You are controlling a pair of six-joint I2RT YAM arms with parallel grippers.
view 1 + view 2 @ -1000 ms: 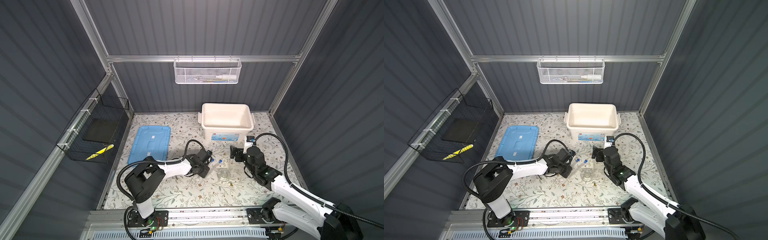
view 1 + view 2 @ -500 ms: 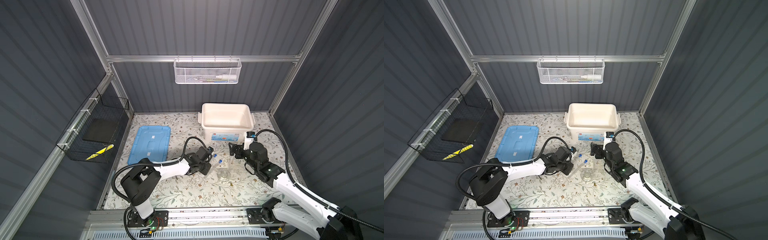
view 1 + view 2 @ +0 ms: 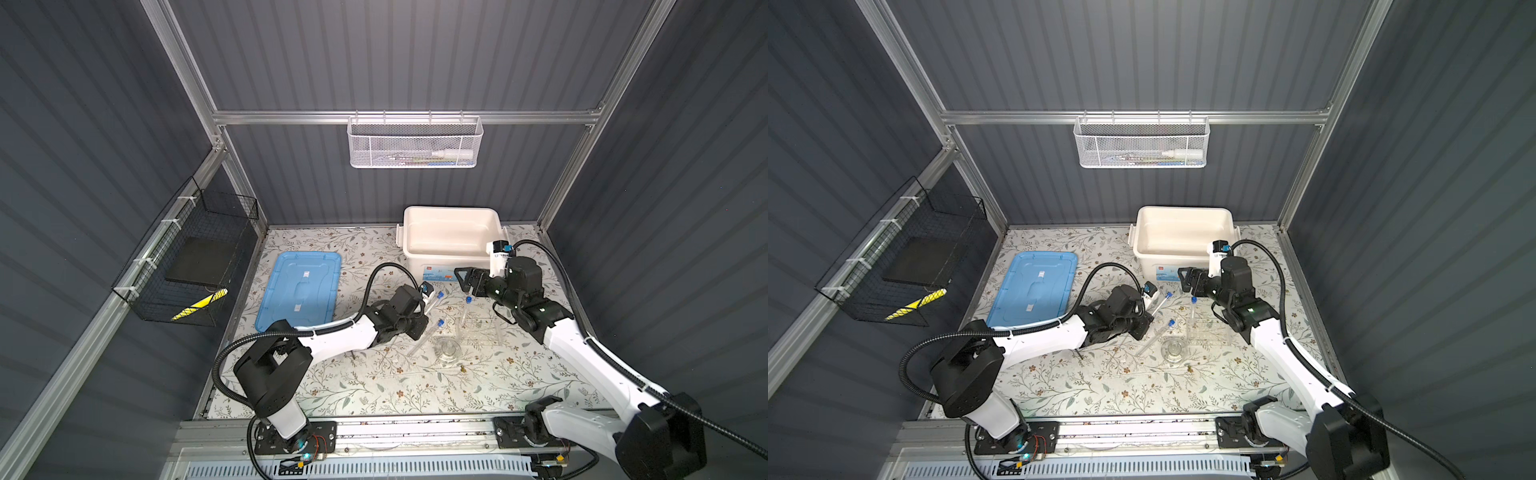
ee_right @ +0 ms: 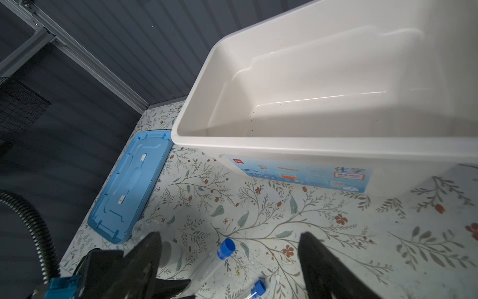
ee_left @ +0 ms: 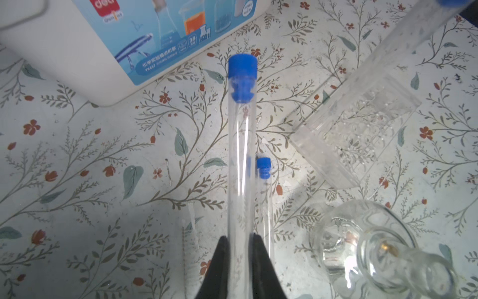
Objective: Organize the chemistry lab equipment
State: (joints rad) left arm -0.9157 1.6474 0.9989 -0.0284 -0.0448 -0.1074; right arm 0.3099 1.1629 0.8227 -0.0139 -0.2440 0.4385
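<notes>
- We see a pale floral mat [image 3: 374, 386] covering the floor. Dark ribbed wall panels [image 3: 374, 62] braced by aluminium bars [image 3: 407, 117] close it in on three sides.
- A white tub [image 3: 415, 257] stands on the mat against the back wall, and we place everything else from it.
- A blue lid [image 3: 299, 291] lies flat on the mat, well to the tub's left in both top views.
- High above the tub, a white mesh basket [image 3: 374, 149] hangs from the cross bar. A black wire basket [image 3: 226, 206] hangs on the side wall, far to the tub's left.
- The left gripper [image 5: 240, 239] sits in front of the tub's labelled face. Its fingers are clamped on the gripped test tube [image 5: 241, 155], which is raised off the mat with its blue cap pointing toward the tub.
- The loose test tube [image 3: 426, 337] lies on the mat, farther from the tub than the gripped one.
- The clear rack [image 3: 478, 328] stands in front of the tub's right half, with the racked test tube [image 3: 466, 316] in it, cap up.
- The flask [image 3: 446, 349] rests on the mat just beside the rack, on the side away from the tub.
- The right gripper [image 3: 468, 282] hovers close to the tub's front wall, near the racked tube's cap. Its jaws are spread wide with nothing between them.
</notes>
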